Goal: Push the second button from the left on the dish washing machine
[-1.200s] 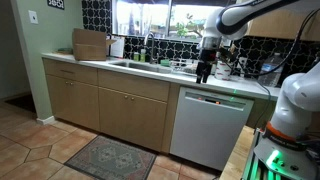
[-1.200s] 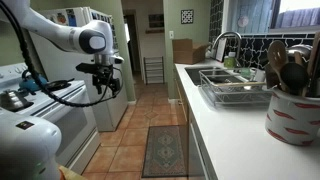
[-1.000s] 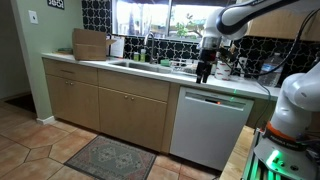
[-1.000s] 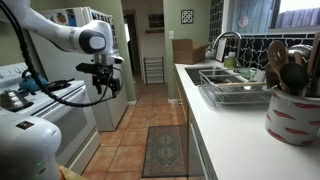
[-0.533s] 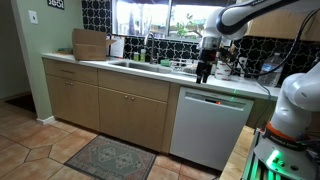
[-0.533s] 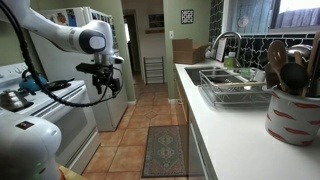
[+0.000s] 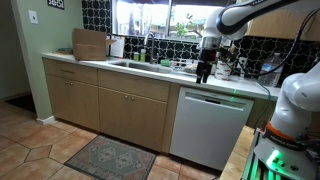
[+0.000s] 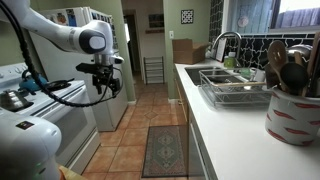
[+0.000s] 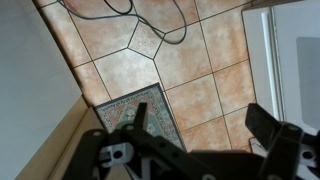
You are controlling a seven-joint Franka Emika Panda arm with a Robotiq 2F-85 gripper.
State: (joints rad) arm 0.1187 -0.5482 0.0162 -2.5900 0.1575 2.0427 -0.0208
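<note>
The dish washing machine (image 7: pixel 210 128) is a white-silver front under the counter, right of the tan cabinet doors. Its narrow dark control strip (image 7: pixel 216 100) with tiny greenish lights runs along its top edge. My gripper (image 7: pixel 203 73) hangs in the air, pointing down, above and apart from that strip. It also shows over the floor aisle in an exterior view (image 8: pixel 105 86). In the wrist view the gripper (image 9: pixel 200 125) is open and empty, looking down at the tiled floor. The pale flat face (image 9: pixel 30 60) along the left edge there looks like the machine's front. The single buttons are too small to tell.
A patterned rug (image 7: pixel 112 157) lies on the tile floor before the sink cabinets (image 7: pixel 120 108); it shows in the wrist view (image 9: pixel 140 115) too. The counter holds a sink, a dish rack (image 8: pixel 235 92) and a utensil crock (image 8: pixel 292 105). White appliances (image 8: pixel 30 120) stand across the aisle.
</note>
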